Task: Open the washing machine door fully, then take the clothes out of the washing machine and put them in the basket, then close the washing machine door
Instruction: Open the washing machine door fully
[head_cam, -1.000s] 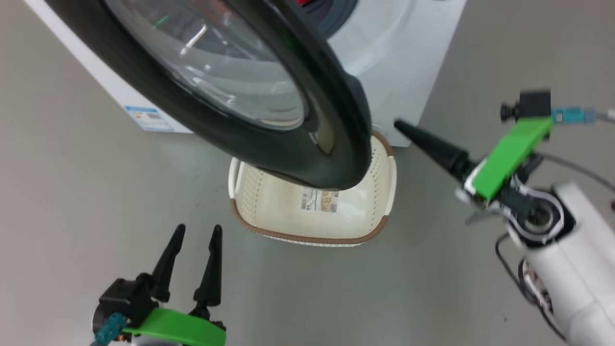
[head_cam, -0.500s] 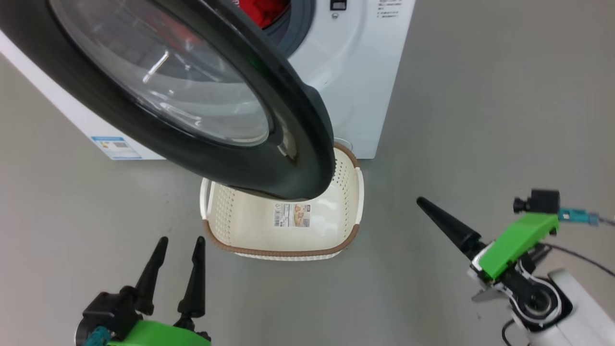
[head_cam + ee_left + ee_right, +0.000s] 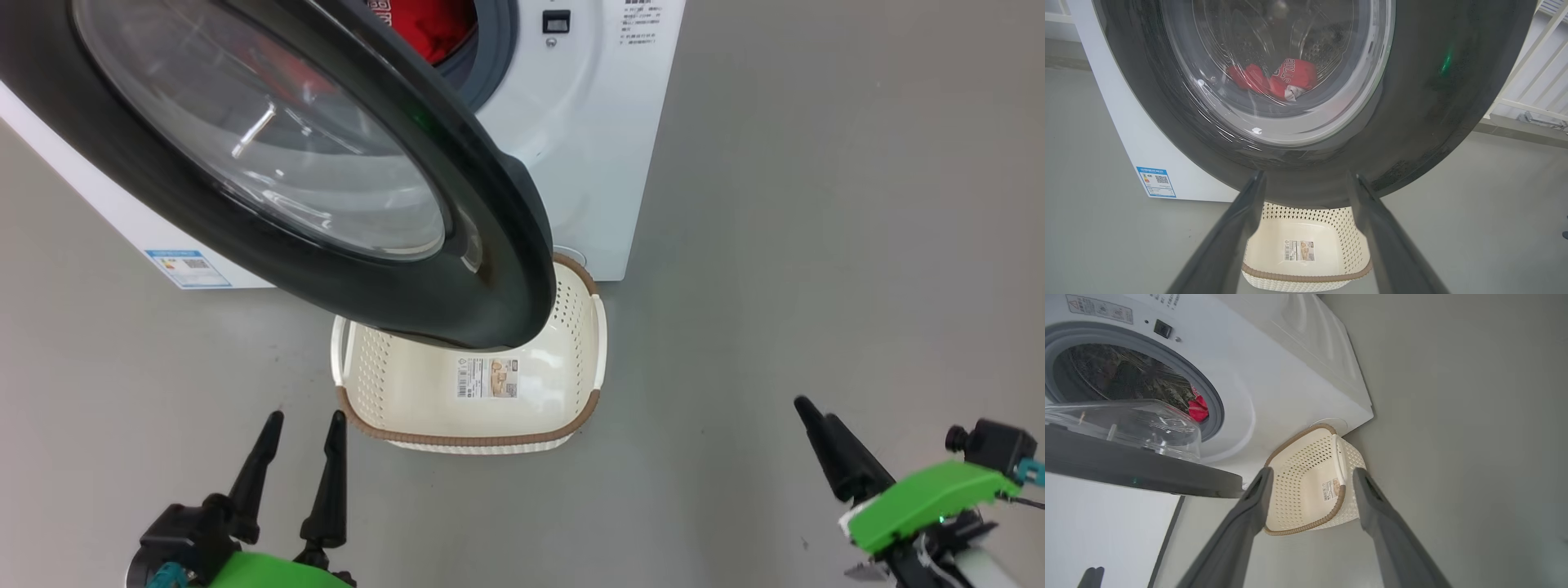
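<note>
Both sets of jaws hang empty over the grey floor [image 3: 816, 245], touching nothing. The left jaws stand wide, their two dark fingers [image 3: 331, 474] spread and pointing ahead at the washing machine door [image 3: 269, 163], which is near but clear of the tips. The door is swung out from the washing machine [image 3: 588, 147], its glossy black rim and bulging glass looming above and beyond these jaws. Seen along the left jaws, the red clothes [image 3: 1278, 79] show through the glass, heaped in the drum behind the door [image 3: 1412, 102], with white "BULLS" lettering readable. The basket [image 3: 563, 327] sits on the floor just ahead and to the right of the left jaws, its far end tucked under the lower edge of the door and close to the machine's front; it holds no clothes, and a sticker [image 3: 487, 378] shows on its bottom. A blue label [image 3: 188, 268] marks the machine's lower corner, ahead of the left jaws and to their left. The right jaws are also spread wide, well apart from the basket and off to its right. Along their line, the two fingers [image 3: 1249, 514] frame the basket [image 3: 1298, 477], with the door's edge [image 3: 1126, 469] and a scrap of red clothes [image 3: 1199, 408] in the drum mouth beyond.
</note>
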`<state>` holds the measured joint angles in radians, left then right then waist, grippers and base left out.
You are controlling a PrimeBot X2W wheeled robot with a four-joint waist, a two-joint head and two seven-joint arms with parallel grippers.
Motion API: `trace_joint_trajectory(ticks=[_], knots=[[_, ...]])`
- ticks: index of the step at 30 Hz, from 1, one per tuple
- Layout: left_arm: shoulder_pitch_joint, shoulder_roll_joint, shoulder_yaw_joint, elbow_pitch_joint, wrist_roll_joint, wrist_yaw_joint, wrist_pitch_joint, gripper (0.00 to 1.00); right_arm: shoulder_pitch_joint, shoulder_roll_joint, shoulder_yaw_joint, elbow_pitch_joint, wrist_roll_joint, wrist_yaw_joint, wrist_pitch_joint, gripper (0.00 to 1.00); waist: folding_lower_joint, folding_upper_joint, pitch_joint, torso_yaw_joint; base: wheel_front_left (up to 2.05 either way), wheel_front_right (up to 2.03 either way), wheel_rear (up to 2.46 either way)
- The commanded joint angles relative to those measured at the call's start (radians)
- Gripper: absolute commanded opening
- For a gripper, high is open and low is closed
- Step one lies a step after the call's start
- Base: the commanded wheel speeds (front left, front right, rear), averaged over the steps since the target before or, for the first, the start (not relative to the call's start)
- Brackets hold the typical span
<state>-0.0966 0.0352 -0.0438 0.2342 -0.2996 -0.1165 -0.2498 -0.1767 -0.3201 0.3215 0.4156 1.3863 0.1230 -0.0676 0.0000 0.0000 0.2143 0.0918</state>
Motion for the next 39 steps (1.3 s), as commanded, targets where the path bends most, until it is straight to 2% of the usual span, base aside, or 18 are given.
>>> trace_joint_trajectory(ticks=[1, 5, 10, 16, 17, 21, 26, 32, 39], knots=[[0.007, 0.015, 0.034, -0.022, 0.013, -0.007, -0.012, 1.00, 0.017, -0.029, 0.045, 0.002, -0.066, 0.008, -0.065, 1.00, 0.0000, 0.0000, -0.002, 0.000, 0.00, 0.00, 0.00], [0.008, 0.015, 0.034, -0.020, 0.017, -0.008, -0.012, 1.00, 0.015, -0.044, 0.108, 0.055, -0.171, 0.008, -0.160, 1.00, 0.0000, 0.0000, -0.005, 0.000, 0.00, 0.00, 0.00], [0.011, 0.015, 0.039, -0.018, 0.021, -0.009, -0.012, 1.00, 0.006, -0.034, 0.103, 0.088, -0.254, 0.008, -0.192, 1.00, 0.0000, 0.0000, -0.009, -0.002, 0.00, 0.00, 0.00], [0.013, 0.015, 0.039, -0.017, 0.024, -0.010, -0.012, 1.00, 0.032, 0.011, -0.075, 0.036, -0.522, 0.008, -0.194, 1.00, 0.0000, 0.0000, -0.011, -0.003, 0.00, 0.00, 0.00], [0.013, 0.015, 0.039, -0.017, 0.024, -0.010, -0.012, 1.00, 0.032, 0.011, -0.075, 0.036, -0.522, 0.008, -0.194, 1.00, 0.0000, 0.0000, -0.011, -0.003, 0.00, 0.00, 0.00], [0.013, 0.015, 0.038, -0.018, 0.024, -0.010, -0.012, 1.00, 0.081, 0.063, -0.180, -0.037, -0.702, 0.008, -0.194, 1.00, 0.0000, 0.0000, -0.014, -0.001, 0.00, 0.00, 0.00], [0.012, 0.015, 0.040, -0.026, 0.029, -0.009, -0.012, 1.00, 0.140, 0.131, -0.293, -0.120, -0.863, 0.008, -0.194, 1.00, 0.0000, 0.0000, -0.015, 0.001, 0.00, 0.00, 0.00], [0.019, 0.015, 0.042, -0.061, 0.053, -0.001, -0.012, 1.00, 0.197, 0.200, -0.389, -0.220, -0.988, 0.008, -0.194, 1.00, 0.0000, 0.0000, -0.021, 0.003, 0.00, 0.00, 0.00], [0.031, 0.015, 0.038, -0.093, 0.055, 0.007, -0.012, 1.00, 0.253, 0.238, -0.435, -0.265, -1.062, 0.008, -0.194, 1.00, 0.0000, 0.0000, -0.021, 0.011, 0.00, 0.00, 0.00]])
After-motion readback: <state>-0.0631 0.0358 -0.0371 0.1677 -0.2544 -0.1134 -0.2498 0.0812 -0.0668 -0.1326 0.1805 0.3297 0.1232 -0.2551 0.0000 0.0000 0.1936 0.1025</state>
